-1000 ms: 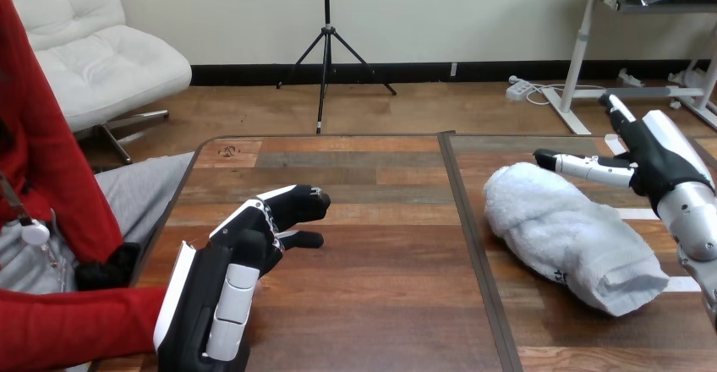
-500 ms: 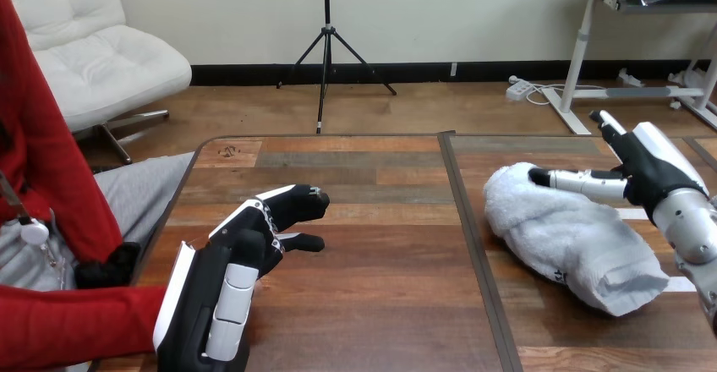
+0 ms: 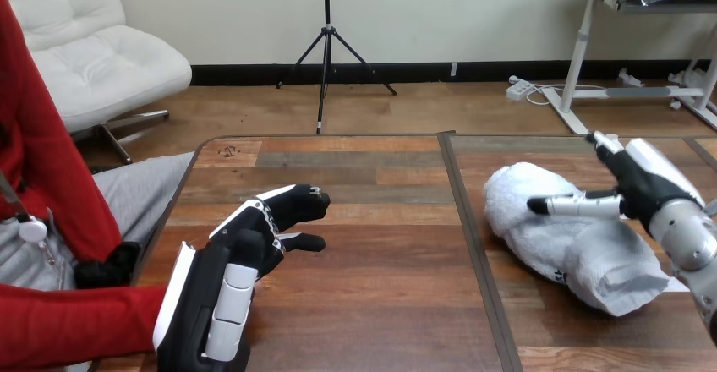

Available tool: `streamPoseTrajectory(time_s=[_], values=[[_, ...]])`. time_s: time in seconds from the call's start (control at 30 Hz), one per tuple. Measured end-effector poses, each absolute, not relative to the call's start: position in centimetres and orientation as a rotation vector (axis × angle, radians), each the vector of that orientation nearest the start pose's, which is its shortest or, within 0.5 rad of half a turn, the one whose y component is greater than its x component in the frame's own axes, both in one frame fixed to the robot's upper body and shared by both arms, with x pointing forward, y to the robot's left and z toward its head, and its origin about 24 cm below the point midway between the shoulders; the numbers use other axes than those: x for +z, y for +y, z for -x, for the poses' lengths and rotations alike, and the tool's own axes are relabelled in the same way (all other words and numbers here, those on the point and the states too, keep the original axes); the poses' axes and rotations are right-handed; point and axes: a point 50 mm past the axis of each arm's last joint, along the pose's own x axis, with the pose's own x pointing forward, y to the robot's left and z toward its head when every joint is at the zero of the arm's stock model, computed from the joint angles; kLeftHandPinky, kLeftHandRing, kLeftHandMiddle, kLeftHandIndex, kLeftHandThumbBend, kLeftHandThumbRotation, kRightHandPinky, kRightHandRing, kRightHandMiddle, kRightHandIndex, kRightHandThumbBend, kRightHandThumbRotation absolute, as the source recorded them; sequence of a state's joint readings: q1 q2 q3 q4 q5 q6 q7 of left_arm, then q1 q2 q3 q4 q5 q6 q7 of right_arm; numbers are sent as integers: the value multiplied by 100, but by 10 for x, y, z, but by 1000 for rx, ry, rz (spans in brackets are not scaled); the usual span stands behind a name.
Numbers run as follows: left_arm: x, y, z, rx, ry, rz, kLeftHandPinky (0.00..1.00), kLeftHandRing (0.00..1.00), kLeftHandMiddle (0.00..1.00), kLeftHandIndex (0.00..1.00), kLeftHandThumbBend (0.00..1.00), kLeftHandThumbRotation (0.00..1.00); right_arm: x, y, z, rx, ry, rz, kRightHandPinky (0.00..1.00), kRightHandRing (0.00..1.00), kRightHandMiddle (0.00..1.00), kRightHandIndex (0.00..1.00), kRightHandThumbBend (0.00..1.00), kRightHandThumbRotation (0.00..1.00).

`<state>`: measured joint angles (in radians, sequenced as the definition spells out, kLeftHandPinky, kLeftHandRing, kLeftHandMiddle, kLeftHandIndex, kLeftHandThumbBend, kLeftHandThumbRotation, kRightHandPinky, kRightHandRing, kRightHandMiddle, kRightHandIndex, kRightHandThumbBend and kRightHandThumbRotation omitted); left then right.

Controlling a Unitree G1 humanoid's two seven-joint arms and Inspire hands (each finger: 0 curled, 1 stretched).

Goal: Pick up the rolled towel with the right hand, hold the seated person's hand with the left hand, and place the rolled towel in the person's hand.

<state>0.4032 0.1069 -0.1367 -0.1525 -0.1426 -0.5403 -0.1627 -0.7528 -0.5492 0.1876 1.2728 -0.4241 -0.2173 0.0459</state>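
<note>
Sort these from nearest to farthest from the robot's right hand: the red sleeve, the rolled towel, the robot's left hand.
1. rolled towel, just beneath the right hand, at the view's right.
2. left hand, left of the middle.
3. red sleeve, far bottom left.

Left hand [image 3: 221,283]: black body, long white shell down its back, smaller white plates along the jointed fingers [image 3: 287,201], black tips, thin white edging on the knuckle covers. Right hand [image 3: 640,177]: black palm, white shell on the back, thumb [image 3: 575,206] pale grey-white with a black tip. Right forearm [image 3: 686,238]: silver, rounded, smooth metal casing.
</note>
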Motion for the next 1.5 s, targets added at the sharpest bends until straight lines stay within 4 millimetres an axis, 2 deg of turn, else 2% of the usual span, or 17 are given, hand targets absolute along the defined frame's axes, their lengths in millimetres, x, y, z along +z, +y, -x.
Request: streamPoseTrajectory(time_s=[0.33, 0.73, 1.03, 1.13, 1.23, 1.27, 1.3, 1.43, 1.5], values=[[46, 151, -164, -174, -293, 51, 64, 76, 73, 70, 72, 100, 34, -286, -342, 94, 467, 1015, 87, 100, 100, 100, 100, 48], [46, 151, -164, -173, -293, 52, 65, 76, 73, 69, 73, 100, 18, -281, -336, 161, 570, 1121, 92, 100, 100, 100, 100, 56], [46, 151, -164, -171, -293, 50, 65, 76, 73, 68, 75, 100, 20, -278, -340, 204, 621, 1228, 88, 96, 96, 97, 100, 51], [46, 152, -164, -169, -293, 50, 65, 76, 72, 68, 75, 100, 21, -277, -342, 217, 639, 1257, 82, 93, 94, 94, 100, 47], [46, 152, -164, -167, -293, 49, 65, 75, 72, 68, 75, 100, 23, -275, -344, 225, 658, 1277, 69, 81, 86, 86, 100, 44], [46, 152, -164, -166, -293, 49, 65, 75, 72, 68, 75, 100, 24, -274, -345, 228, 664, 1284, 60, 71, 77, 77, 100, 43], [46, 152, -164, -165, -293, 49, 65, 75, 72, 68, 75, 100, 24, -274, -345, 229, 668, 1292, 56, 68, 74, 74, 100, 42], [46, 153, -164, -162, -293, 46, 64, 75, 72, 67, 75, 100, 25, -271, -347, 239, 674, 1327, 47, 59, 65, 64, 100, 40], [46, 153, -164, -160, -293, 45, 64, 76, 72, 67, 75, 100, 25, -269, -347, 245, 675, 1344, 46, 58, 65, 64, 100, 39]])
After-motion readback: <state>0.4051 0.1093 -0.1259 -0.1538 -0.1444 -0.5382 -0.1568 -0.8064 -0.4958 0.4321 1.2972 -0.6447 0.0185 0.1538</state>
